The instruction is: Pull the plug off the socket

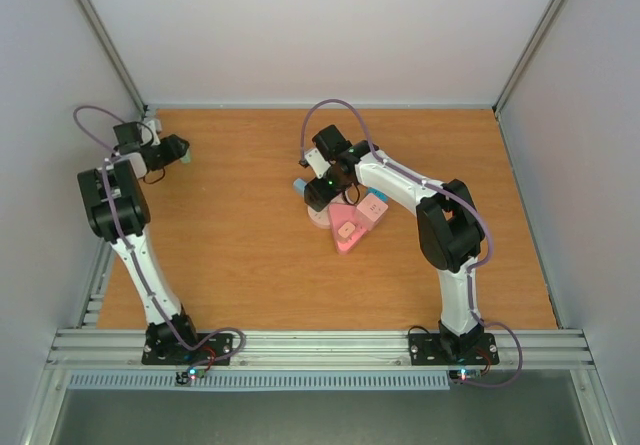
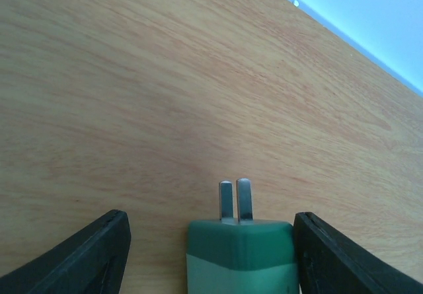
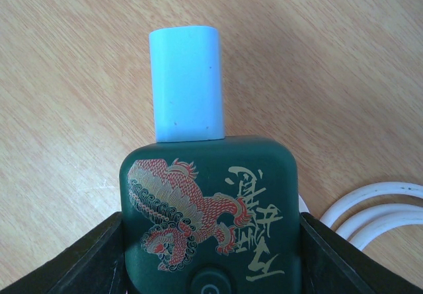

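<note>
A green plug (image 2: 241, 254) with two bare metal prongs (image 2: 236, 198) lies on the wooden table between the jaws of my left gripper (image 2: 211, 222). That gripper is open: its left finger (image 2: 92, 254) stands well clear of the plug and the right finger is at the plug's side. From above, the left gripper (image 1: 180, 153) is at the table's far left. My right gripper (image 3: 211, 220) is shut on a dark green socket (image 3: 205, 201) printed with a red dragon. A light blue plug (image 3: 186, 82) sticks out of the socket's far end. The right gripper (image 1: 312, 191) is mid-table.
Pink blocks (image 1: 350, 227) lie just right of and nearer than the right gripper. White cable loops (image 3: 377, 208) lie on the table right of the socket. The table's back edge meets a white wall (image 2: 370, 16).
</note>
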